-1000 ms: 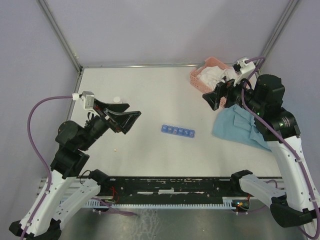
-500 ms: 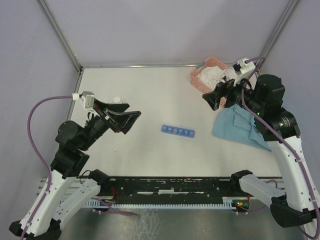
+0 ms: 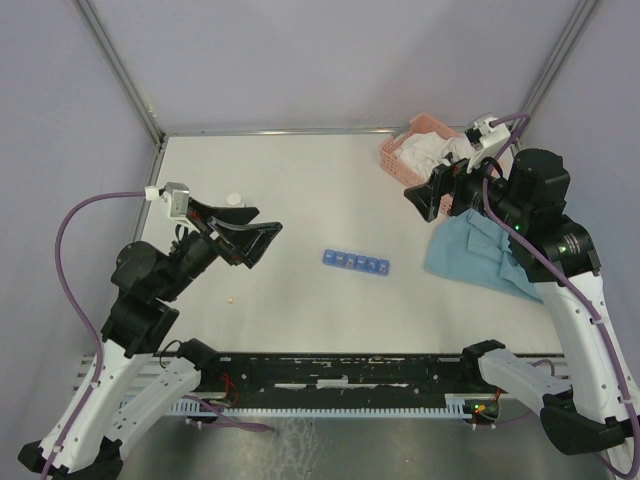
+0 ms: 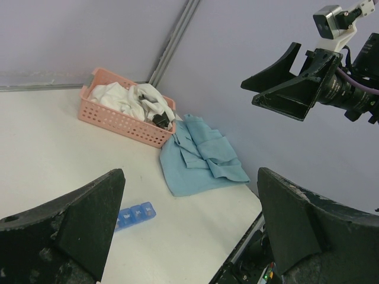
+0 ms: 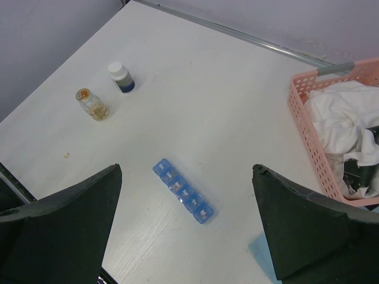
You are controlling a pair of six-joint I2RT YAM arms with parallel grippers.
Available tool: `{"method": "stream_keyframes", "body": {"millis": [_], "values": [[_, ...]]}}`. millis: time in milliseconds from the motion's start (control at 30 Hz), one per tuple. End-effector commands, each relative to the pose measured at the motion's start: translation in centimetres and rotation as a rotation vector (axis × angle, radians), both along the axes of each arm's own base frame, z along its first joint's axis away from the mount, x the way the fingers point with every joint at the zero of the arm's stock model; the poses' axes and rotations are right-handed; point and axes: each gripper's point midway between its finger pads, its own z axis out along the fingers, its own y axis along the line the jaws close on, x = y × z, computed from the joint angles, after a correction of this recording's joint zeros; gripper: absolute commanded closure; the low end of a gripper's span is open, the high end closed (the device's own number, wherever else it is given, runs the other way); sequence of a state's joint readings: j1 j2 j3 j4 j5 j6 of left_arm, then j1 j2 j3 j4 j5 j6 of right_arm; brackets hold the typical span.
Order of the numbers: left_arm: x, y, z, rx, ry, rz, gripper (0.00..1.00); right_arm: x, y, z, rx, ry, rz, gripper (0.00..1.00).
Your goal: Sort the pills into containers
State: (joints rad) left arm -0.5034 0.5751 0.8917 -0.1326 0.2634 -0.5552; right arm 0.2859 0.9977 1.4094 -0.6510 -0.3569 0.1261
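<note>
While your left gripper and right gripper are hanging wide apart and empty, one pill is lying lower left of centre, apart from the blue containers mid-frame; tiny, probably light and slippery, it is wanting a centred fingertip pinch.

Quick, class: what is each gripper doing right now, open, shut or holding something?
Left gripper: open, holding nothing.
Right gripper: open, holding nothing.
</note>
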Motion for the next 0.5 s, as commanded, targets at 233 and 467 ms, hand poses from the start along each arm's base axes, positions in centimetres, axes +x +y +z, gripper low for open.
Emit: {"method": "stream_keyframes", "body": {"millis": [233,467], "values": [[0.06,0.03,0.40,0.014,-0.054,0.001,0.01,-0.01,-0.18,1.70,0.010,-0.067,-0.002,0.00],[0.10,-0.07,0.11,0.015,-0.048,-0.003,0.01,0.30,-0.37,1.14,-0.006,-0.070,-0.009,0.00]]}}
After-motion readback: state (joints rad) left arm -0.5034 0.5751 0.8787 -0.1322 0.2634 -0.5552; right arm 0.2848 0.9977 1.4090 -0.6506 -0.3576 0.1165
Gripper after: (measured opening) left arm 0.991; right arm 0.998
